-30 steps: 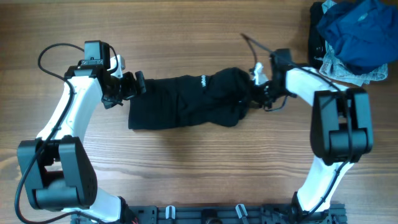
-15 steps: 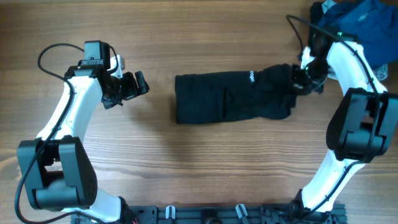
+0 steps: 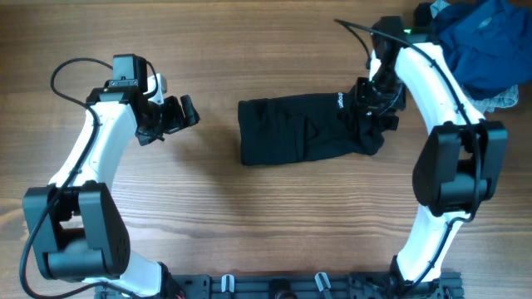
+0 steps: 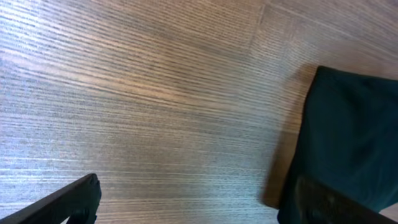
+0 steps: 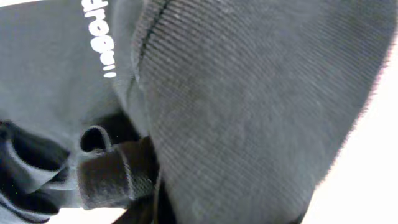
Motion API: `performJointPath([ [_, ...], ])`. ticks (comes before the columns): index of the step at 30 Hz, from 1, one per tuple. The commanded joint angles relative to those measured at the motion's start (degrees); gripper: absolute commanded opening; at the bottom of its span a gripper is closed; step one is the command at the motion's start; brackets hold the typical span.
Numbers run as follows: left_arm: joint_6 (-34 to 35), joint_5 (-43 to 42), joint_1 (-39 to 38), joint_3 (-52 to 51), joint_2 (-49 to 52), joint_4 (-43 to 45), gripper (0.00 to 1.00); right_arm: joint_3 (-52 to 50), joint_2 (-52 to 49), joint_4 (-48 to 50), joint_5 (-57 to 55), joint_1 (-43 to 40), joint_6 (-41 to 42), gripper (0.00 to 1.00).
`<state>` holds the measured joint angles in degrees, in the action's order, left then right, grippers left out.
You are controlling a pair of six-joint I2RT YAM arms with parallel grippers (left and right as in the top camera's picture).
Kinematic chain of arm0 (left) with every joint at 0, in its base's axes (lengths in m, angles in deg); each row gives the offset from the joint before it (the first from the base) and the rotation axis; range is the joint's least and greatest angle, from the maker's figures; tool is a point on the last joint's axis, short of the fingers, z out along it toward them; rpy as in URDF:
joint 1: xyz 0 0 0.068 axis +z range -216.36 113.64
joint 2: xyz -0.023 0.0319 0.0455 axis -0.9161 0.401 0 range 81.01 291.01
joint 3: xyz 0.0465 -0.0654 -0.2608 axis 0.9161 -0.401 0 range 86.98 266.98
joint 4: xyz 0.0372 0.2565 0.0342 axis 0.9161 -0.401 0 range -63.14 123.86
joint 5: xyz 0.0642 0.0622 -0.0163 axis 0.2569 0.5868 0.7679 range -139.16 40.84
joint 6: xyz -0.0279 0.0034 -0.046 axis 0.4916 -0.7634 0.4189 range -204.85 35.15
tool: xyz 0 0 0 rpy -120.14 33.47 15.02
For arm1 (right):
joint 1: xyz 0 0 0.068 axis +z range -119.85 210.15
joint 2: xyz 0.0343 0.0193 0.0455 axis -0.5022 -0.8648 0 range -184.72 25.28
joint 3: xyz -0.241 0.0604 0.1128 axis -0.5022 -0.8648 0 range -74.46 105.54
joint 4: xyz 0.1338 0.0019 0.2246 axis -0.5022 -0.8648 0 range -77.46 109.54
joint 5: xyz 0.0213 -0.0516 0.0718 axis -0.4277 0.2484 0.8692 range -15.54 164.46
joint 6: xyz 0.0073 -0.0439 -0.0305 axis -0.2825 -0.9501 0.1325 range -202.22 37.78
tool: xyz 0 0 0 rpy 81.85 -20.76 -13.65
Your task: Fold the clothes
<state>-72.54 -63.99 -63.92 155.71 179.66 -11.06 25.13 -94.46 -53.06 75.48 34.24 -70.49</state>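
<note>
Black garment (image 3: 291,131) lies on the wooden table (image 3: 249,224), spread in a rough rectangle, its cloth creased and folded over itself. Small white lettering (image 3: 341,100) shows on the cloth just beside the right gripper (image 3: 371,104), which is raised above the table at the garment's bunched right end. In the right wrist view dark ribbed cloth fills nearly the whole picture and hides the fingers, so it is not possible to tell whether they are parted or pinching the cloth. A small loop of fabric and a thick hem sit close under that camera.

The left gripper (image 3: 179,116) hovers over bare wood, well apart from the garment's left edge. Its two fingers (image 4: 78,196) are spread wide and hold nothing. In the left wrist view only wood grain lies between the fingertips, and a corner of the garment lies beyond the finger on the right side of the picture.

A heap of blue clothes (image 3: 478,41) sits past the right gripper, on the side away from the black garment, at the table's far corner.
</note>
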Motion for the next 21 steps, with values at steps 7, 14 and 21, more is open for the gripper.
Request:
performJointPath([
  [7,0.33,0.11,0.31,0.33,-0.83,-0.63,0.99,1.16,-0.28,0.79,0.87,-10.99,-4.26,0.96],
  [14,0.33,-0.35,0.31,0.33,-0.83,-0.79,1.00,-1.68,-0.31,4.81,10.14,-16.79,-11.76,1.00],
  [21,0.33,-1.03,0.31,0.33,-0.83,-0.76,1.00,-11.63,-0.52,16.00,20.52,-20.11,-19.37,1.00],
])
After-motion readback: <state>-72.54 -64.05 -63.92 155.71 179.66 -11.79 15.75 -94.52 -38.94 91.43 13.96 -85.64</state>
